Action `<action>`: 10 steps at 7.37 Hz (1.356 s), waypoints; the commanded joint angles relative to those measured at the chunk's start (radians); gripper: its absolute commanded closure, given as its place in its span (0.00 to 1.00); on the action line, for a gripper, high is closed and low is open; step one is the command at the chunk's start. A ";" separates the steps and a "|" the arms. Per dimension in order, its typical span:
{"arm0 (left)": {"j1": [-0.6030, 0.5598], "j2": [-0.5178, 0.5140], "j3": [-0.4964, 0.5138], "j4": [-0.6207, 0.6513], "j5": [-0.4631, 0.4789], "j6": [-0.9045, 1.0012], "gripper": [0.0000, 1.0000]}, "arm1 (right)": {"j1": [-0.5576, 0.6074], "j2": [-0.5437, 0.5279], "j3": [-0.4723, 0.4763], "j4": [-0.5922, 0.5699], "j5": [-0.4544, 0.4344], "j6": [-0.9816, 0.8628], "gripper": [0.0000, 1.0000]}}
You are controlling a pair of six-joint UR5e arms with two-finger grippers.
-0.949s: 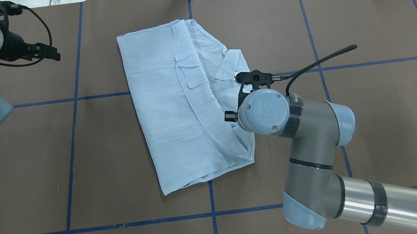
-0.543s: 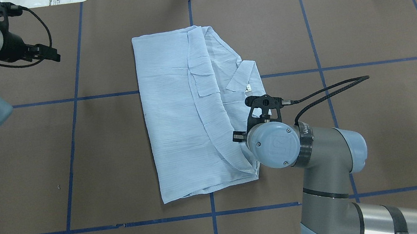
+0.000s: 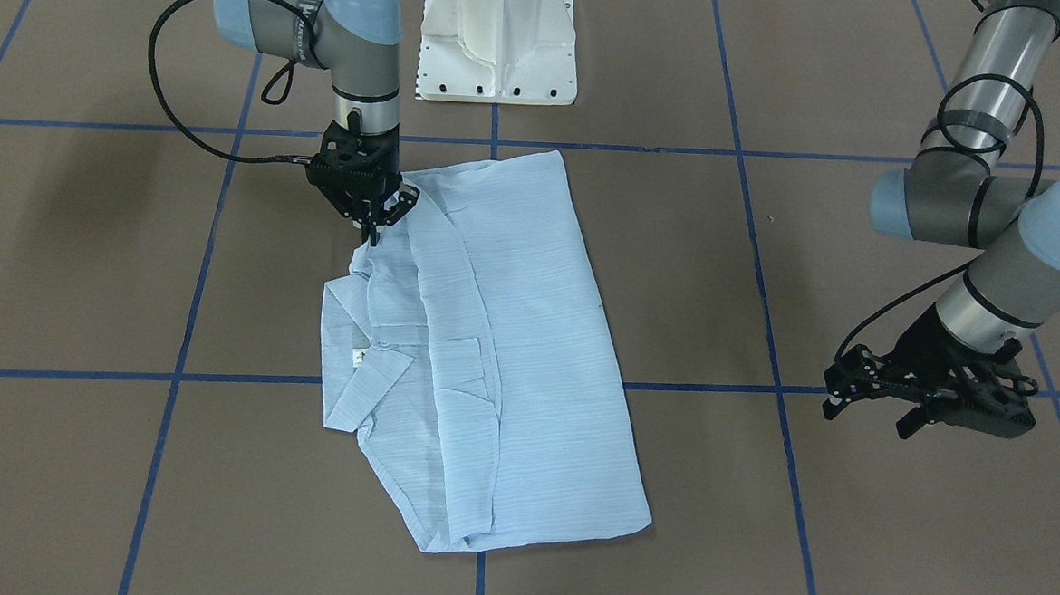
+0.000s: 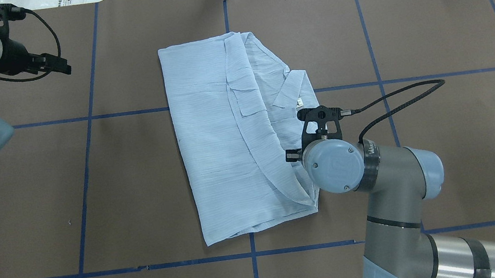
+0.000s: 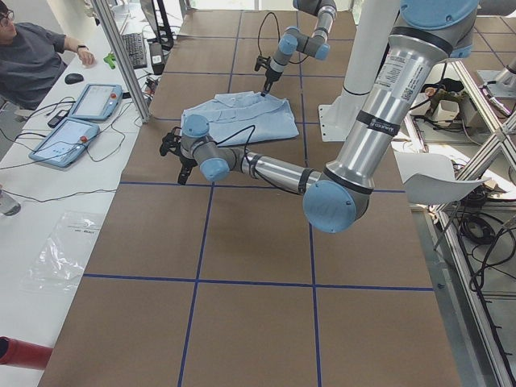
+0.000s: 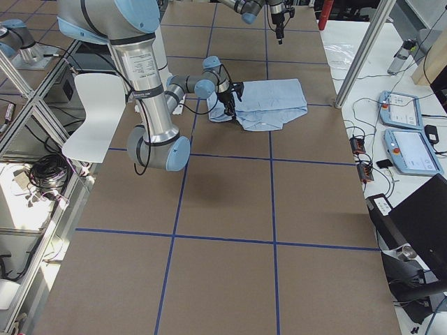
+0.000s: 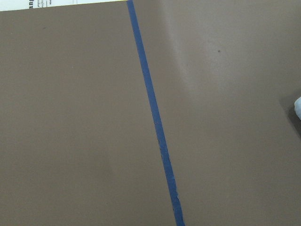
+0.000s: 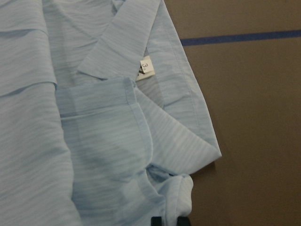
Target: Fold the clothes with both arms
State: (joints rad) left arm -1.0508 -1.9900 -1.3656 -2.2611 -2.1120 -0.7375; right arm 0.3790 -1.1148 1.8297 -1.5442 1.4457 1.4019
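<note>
The light blue striped shirt (image 4: 228, 132) lies folded in a long rectangle in the middle of the brown table, its collar and white size label (image 8: 146, 66) facing up. It also shows in the front view (image 3: 509, 351). My right gripper (image 3: 373, 232) points down at the shirt's right edge and is shut on a bunched bit of fabric (image 8: 174, 197). In the overhead view its wrist (image 4: 332, 166) hides the fingers. My left gripper (image 3: 860, 405) hovers open and empty far off to the shirt's left, over bare table (image 4: 60, 66).
The white pedestal base (image 3: 498, 42) stands at the robot's side of the table. Blue tape lines (image 7: 155, 122) cross the brown cover. An operator (image 5: 32, 56) sits with tablets beyond the far edge. The robot's body has white curved panels.
My right gripper has moved toward the robot and a little right, pulling the shirt with it. The whole shirt has slid to the right. The left arm has stayed still.
</note>
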 commanded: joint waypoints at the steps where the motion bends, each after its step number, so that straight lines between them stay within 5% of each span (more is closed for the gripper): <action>1: 0.000 0.000 -0.003 -0.003 -0.005 0.001 0.00 | 0.076 0.111 -0.012 -0.099 0.076 -0.133 0.00; 5: 0.000 0.016 -0.012 -0.008 -0.013 0.001 0.00 | 0.060 0.361 -0.258 -0.143 0.081 -0.274 0.00; 10: 0.000 0.031 -0.030 -0.008 -0.023 0.001 0.00 | 0.009 0.368 -0.277 -0.273 0.076 -0.474 0.00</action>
State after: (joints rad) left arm -1.0508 -1.9598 -1.3957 -2.2687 -2.1351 -0.7363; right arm 0.3984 -0.7454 1.5555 -1.7825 1.5260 0.9616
